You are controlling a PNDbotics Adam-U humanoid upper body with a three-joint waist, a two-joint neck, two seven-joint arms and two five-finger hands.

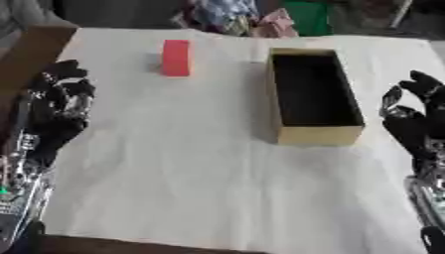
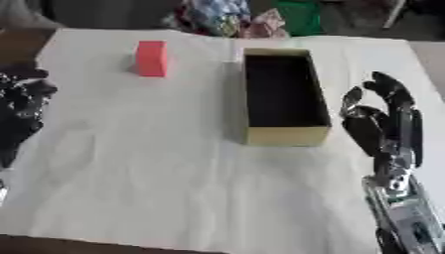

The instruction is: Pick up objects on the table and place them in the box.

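Nearest to me, at the lower left of the frame, my left hand (image 1: 54, 106) hangs over the left edge of the surface (image 1: 200, 163), fingers loosely curled upward and holding nothing. At the right edge of the frame my right hand (image 2: 382, 121) stands with its fingers curved towards the thumb and pointing up, also empty, just beside the near right corner of the box (image 1: 318, 135) but not touching it. White cloth covers the surface and lies slightly wrinkled across the middle. Upper centre-right sits the box, a long open cardboard one with tan walls and a dark inside; I can see nothing in it. Upper left of the box, well apart from both my hands, a red block (image 1: 176, 58) stands upright on the cloth. Some colourful clutter (image 1: 235, 17) lies beyond the far edge.
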